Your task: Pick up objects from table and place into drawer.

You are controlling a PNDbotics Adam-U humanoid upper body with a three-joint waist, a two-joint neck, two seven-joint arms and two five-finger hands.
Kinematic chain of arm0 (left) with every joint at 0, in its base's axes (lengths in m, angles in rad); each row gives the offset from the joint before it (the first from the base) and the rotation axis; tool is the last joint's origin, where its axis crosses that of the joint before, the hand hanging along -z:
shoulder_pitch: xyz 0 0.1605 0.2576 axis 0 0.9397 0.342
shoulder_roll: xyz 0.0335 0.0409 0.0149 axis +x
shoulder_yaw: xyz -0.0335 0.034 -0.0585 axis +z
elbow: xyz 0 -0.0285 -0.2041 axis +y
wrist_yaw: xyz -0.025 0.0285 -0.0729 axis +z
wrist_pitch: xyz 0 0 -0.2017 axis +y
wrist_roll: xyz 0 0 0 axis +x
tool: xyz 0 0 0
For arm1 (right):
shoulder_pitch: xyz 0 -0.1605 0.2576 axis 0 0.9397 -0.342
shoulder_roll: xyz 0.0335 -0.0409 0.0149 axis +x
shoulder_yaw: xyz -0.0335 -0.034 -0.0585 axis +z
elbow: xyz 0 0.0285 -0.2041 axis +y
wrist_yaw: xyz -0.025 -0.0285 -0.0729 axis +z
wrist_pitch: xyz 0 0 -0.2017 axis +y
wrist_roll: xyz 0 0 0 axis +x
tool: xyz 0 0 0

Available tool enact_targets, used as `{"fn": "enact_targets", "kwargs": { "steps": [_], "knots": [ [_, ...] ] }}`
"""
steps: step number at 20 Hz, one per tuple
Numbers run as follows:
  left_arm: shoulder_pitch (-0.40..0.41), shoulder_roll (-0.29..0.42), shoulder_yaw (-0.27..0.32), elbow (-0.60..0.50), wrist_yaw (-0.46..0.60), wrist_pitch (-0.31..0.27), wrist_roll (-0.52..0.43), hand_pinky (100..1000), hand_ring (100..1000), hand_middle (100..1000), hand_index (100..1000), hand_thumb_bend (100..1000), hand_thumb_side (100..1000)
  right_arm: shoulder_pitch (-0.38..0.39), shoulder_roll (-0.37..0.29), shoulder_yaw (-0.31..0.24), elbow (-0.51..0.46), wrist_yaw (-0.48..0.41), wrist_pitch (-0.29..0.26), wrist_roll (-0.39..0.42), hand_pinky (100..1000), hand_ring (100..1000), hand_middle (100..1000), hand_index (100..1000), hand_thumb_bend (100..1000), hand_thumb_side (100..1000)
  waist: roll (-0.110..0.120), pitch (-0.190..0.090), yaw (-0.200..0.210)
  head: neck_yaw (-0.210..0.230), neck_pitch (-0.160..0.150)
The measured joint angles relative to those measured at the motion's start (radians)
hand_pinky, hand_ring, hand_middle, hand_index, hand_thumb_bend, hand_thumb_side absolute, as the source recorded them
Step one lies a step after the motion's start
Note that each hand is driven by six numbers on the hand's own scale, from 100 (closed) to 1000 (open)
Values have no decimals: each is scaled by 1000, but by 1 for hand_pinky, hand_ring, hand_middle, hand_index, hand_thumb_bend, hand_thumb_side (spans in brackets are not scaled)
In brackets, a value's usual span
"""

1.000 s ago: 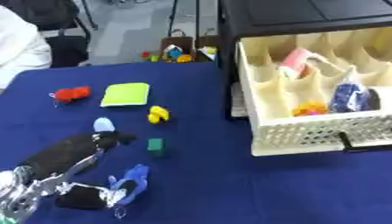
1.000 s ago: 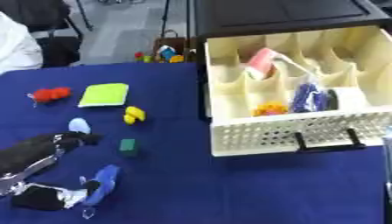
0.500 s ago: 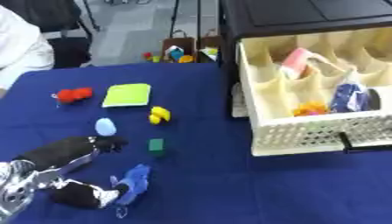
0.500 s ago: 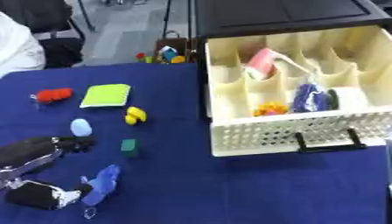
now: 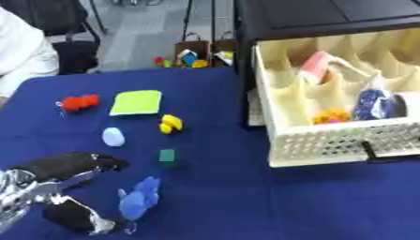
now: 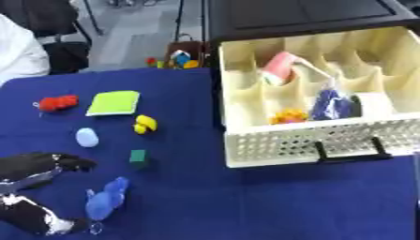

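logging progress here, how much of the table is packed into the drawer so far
Done: the cream slotted drawer already holds a pink roll, an orange piece and a dark blue bag. In hand: nothing; the left hand is open beside the blue soft toy. Left: that toy, red toy, lime-green pad, yellow duck, pale blue egg, green cube.

The left hand (image 5: 62, 187) is running off the lower left corner, its arm cut away. Just beside its thumb, the blue toy (image 5: 139, 202) is blurring into a shapeless lump. Well apart, the drawer (image 5: 344, 140) is slipping past the right edge.
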Motion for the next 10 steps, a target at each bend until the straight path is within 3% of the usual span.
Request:
{"fn": "enact_targets", "kwargs": {
  "steps": [10],
  "knots": [
    [-44, 8, -11, 0, -26, -21, -125, 746, 856, 808, 935, 514, 552, 0, 0, 0, 0, -4, 1, 1, 581, 627, 617, 766, 100, 1000, 0, 0, -8, 5, 0]
  ]
}}
